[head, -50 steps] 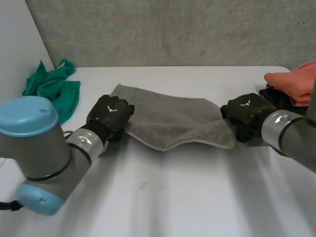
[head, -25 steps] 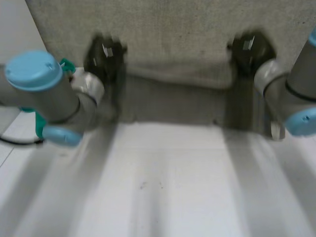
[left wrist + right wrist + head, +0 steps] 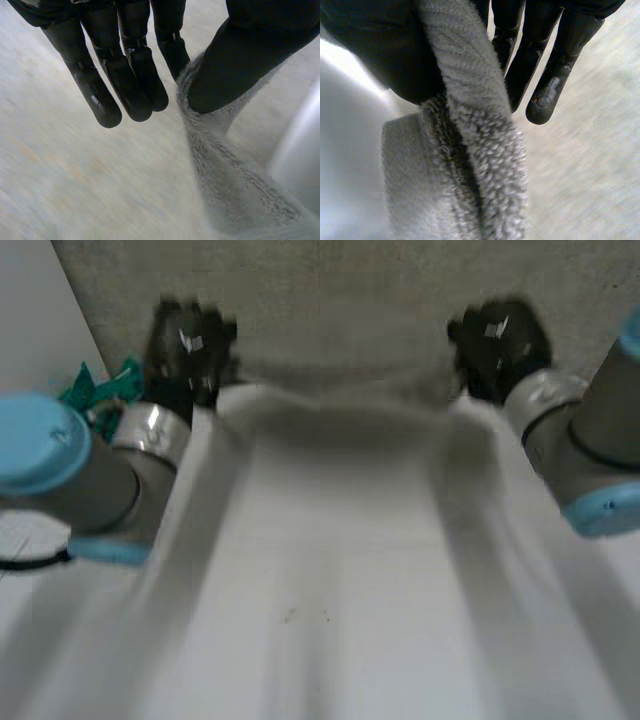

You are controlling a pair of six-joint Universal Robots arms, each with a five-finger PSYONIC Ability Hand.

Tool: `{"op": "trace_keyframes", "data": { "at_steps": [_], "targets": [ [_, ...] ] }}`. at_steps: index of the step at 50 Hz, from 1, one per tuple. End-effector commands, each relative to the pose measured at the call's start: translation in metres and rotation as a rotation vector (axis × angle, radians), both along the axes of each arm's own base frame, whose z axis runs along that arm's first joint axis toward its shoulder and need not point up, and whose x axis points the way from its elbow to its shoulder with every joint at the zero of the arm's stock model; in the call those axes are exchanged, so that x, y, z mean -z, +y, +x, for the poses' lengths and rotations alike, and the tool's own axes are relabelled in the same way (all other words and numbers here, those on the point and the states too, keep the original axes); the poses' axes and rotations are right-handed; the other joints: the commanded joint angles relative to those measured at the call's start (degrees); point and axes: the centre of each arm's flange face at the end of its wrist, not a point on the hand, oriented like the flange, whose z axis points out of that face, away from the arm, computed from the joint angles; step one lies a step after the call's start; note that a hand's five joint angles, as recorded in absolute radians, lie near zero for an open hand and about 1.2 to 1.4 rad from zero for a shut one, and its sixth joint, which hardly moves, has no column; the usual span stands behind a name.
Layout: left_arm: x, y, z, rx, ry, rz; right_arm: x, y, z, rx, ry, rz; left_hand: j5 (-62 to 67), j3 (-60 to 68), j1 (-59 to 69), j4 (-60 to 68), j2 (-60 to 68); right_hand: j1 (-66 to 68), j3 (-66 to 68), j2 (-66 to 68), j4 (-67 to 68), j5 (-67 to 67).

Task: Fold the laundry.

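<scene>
My left hand point(image 3: 185, 345), at eleven o'clock, pinches one end of the grey towel point(image 3: 220, 175). I see my right hand point(image 3: 497, 340), at one o'clock, pinching the other end.

I have open tabletop point(image 3: 320, 620) between my two arms, room for either hand to pass over the near and middle part. At the far side the towel point(image 3: 225, 165) stretches from the left hand point(image 3: 185, 340) to the right hand point(image 3: 500, 340), pinched in the fingers point(image 3: 135, 85) of each, and bars that line. A green cloth point(image 3: 95, 390) crowds the left arm point(image 3: 100, 480). The concrete wall point(image 3: 340, 300) stands close behind both hands.
</scene>
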Motion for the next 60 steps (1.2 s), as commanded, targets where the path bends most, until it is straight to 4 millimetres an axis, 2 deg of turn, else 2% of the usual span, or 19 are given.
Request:
{"op": "trace_keyframes", "data": {
  "at_steps": [1,3,8,10,11,15,18,21,22,28,33,37,40,41,45,56,60],
  "targets": [
    [0.089,0.024,0.007,0.007,-0.11,0.248,0.079,0.014,-0.006,0.005,0.092,0.234,11.86,11.46,18.74,11.05,11.27,23.92,12.31,12.58,11.86,13.23],
    [0.111,0.031,0.009,0.011,-0.139,0.308,0.094,0.019,-0.01,0.009,0.111,0.28,9.72,9.32,16.6,8.91,9.13,23.92,12.31,12.58,11.86,13.23],
    [0.124,0.041,0.014,0.01,-0.172,0.378,0.107,0.027,-0.017,0.017,0.129,0.333,-2.39,-2.8,4.48,-3.2,-2.98,23.92,12.31,12.58,11.86,13.23],
    [0.123,0.042,0.015,0.01,-0.173,0.388,0.111,0.031,-0.017,0.014,0.134,0.351,-9.27,-9.67,-2.39,-10.07,-9.85,23.92,12.31,12.58,11.86,13.23],
    [0.121,0.043,0.015,0.01,-0.174,0.393,0.112,0.032,-0.018,0.014,0.134,0.356,-18.97,-19.37,-12.09,-19.78,-19.56,23.92,12.31,12.58,11.86,13.23],
    [0.114,0.046,0.016,0.01,-0.176,0.402,0.118,0.036,-0.02,0.016,0.142,0.38,-41.69,-42.09,-34.81,-42.5,-42.28,23.92,12.31,12.58,11.86,13.23],
    [0.108,0.049,0.02,0.005,-0.176,0.428,0.122,0.034,-0.025,0.027,0.136,0.391,-49.66,-50.06,-42.78,-50.47,-50.25,23.92,12.31,12.58,11.86,13.23],
    [0.099,0.054,0.027,-0.003,-0.161,0.461,0.123,0.028,-0.034,0.057,0.101,0.415,-51.86,-52.26,-44.98,-52.67,-52.45,23.92,12.31,12.58,11.86,13.23],
    [0.093,0.054,0.034,-0.017,-0.142,0.483,0.124,0.027,-0.036,0.064,0.087,0.423,-54.03,-54.43,-47.15,-54.84,-54.62,23.92,12.31,12.58,11.86,13.23],
    [0.084,0.042,0.065,-0.081,-0.078,0.555,0.122,0.02,-0.039,0.053,0.003,0.456,-54.06,-54.46,-47.18,-54.87,-54.65,23.92,12.31,12.58,11.86,13.23],
    [0.085,0.022,0.092,-0.071,-0.061,0.583,0.122,0.015,-0.042,0.04,-0.011,0.461,-51.04,-51.44,-44.16,-51.84,-51.63,23.92,12.31,12.58,11.86,13.23],
    [0.087,0.011,0.104,-0.018,-0.055,0.596,0.124,0.015,-0.043,0.042,-0.01,0.467,-48.51,-48.91,-41.63,-49.31,-49.1,23.92,12.31,12.58,11.86,13.23],
    [0.092,0.01,0.104,0.013,-0.055,0.613,0.126,0.015,-0.044,0.042,-0.008,0.473,-46.49,-46.9,-39.62,-47.3,-47.08,23.92,12.31,12.58,11.86,13.23],
    [0.101,0.008,0.104,0.021,-0.057,0.637,0.127,0.015,-0.044,0.042,-0.007,0.476,-45.49,-45.89,-38.61,-46.29,-46.07,23.92,12.31,12.58,11.86,13.23],
    [0.113,0.003,0.102,0.026,-0.076,0.651,0.128,0.016,-0.043,0.039,-0.004,0.478,-43.81,-44.21,-36.93,-44.62,-44.4,23.92,12.31,12.58,11.86,13.23],
    [0.138,-0.012,0.1,0.032,-0.119,0.668,0.131,0.019,-0.042,0.037,0.0,0.488,-36.4,-36.8,-29.52,-37.21,-36.99,23.92,12.31,12.58,11.86,13.23],
    [0.141,-0.021,0.099,0.032,-0.121,0.655,0.131,0.021,-0.041,0.036,0.002,0.491,-31.2,-31.6,-24.32,-32.01,-31.79,23.92,12.31,12.58,11.86,13.23]
  ]
}}
